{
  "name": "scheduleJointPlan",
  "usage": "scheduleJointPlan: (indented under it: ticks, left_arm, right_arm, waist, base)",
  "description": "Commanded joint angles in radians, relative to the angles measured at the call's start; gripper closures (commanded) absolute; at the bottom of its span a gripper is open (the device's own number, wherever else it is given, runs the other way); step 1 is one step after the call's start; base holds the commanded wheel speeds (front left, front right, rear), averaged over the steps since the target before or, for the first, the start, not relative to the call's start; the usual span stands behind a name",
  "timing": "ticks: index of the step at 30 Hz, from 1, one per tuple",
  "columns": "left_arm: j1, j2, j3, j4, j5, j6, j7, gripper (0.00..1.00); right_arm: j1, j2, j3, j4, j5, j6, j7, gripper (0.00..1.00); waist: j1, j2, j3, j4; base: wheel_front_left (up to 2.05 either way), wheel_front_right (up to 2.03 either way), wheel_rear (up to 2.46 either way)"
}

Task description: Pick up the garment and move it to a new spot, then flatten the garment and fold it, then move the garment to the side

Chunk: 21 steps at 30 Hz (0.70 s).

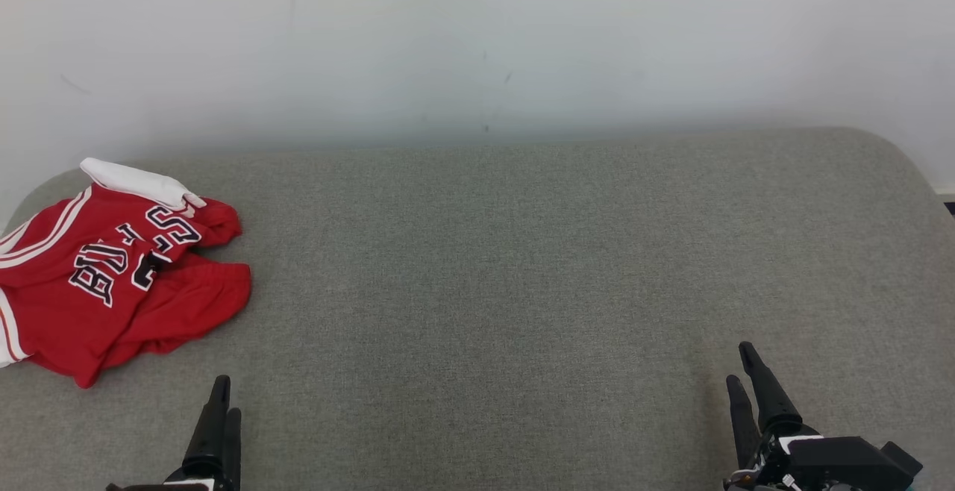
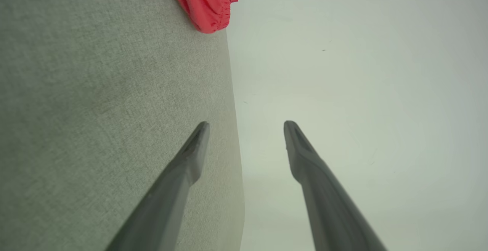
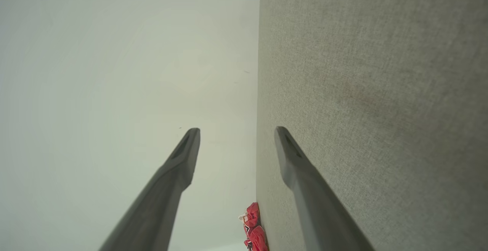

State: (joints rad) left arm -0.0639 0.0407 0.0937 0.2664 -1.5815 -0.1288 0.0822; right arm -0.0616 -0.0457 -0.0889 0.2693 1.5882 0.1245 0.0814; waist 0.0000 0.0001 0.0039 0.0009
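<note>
- Grey woven fabric covers the tabletop [image 1: 522, 267], which we see from the head view stretching wide and meeting a plain pale wall [image 1: 477, 43] at its far edge.
- We find the jersey [image 1: 112, 274] at the far left of the tabletop, close to the wall. It is red and lies in a crumpled heap, neither flat nor folded.
- Across the jersey's front we make out black letters edged in white, broken up by creases. A white flap sticks up at its far end, and white stripes run along its left side.
- At the lower left sits the left gripper [image 1: 226, 398], held up above the tabletop, near the jersey but apart from it.
- From the left wrist view we see the left gripper [image 2: 247, 123] with its jaws spread and nothing between them. A red corner of the jersey [image 2: 206, 3] shows at the top, well beyond the fingertips.
- At the lower right sits the right gripper [image 1: 739, 363], well apart from the jersey.
- From the right wrist view we see the right gripper [image 3: 237, 129] with its jaws spread too, holding nothing. The jersey [image 3: 254, 226] is a small red patch far off along the tabletop's edge.
</note>
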Motion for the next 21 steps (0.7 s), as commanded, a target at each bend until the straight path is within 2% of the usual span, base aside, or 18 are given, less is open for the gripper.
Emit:
scheduleJointPlan:
  ticks: [1,14,21]
  left_arm:
    - [-0.014,0.005,-0.003,-0.029,0.031,0.0,-0.011,0.0]
    - [-0.007,0.006,-0.005,-0.085,0.262,0.0,-0.07,0.0]
    - [-0.001,0.007,-0.015,-0.113,0.384,0.014,-0.095,0.0]
  right_arm:
    - [-0.011,-0.002,0.006,-0.027,-0.023,0.003,-0.012,0.0]
    - [0.005,-0.003,0.033,-0.087,-0.22,0.004,-0.071,0.0]
    - [0.01,-0.003,0.048,-0.112,-0.315,0.004,-0.096,0.0]
  waist:
    - [0.0001,-0.0001,0.0,0.0]
    - [0.0001,-0.0001,0.001,0.001]
    - [0.0,-0.0001,0.002,0.002]
  base:
    - [0.0,0.0,0.0]
    - [0.0,0.0,0.0]
    - [0.0,0.0,0.0]
